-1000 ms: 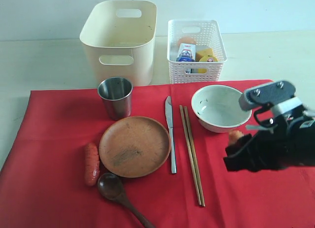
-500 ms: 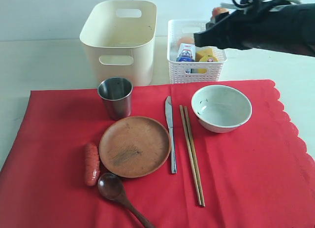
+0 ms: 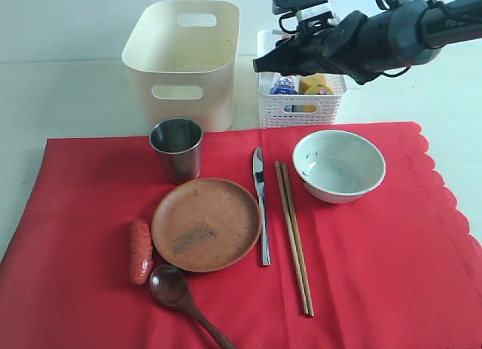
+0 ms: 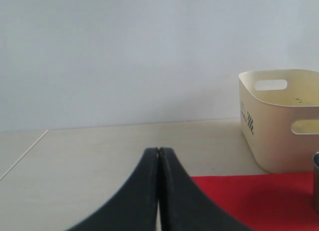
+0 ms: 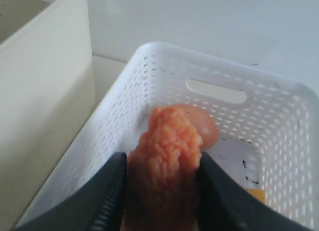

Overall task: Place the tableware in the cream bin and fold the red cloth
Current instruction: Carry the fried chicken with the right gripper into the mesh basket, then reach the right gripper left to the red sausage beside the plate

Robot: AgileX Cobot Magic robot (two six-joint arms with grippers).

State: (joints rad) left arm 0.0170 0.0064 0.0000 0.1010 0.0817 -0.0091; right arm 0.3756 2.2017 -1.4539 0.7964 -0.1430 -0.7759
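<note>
I'm clearing food first, I think: my right gripper (image 5: 160, 188) pinches a bumpy orange bit (image 5: 168, 141) over the white basket (image 5: 149, 54), my left gripper (image 4: 158, 191) is pressed together, and next I let go, then fetch the steel cup (image 3: 177, 148) on the red cloth (image 3: 376, 273).

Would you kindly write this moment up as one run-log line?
right pincer: shut on orange food piece, at white basket | left pincer: shut, empty | red cloth: unfolded

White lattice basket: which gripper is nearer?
Right. The right gripper hangs over the white basket, shut on an orange food piece. The left gripper, shut and empty, sits outside the exterior view, with the cream bin and red cloth ahead of it.
</note>
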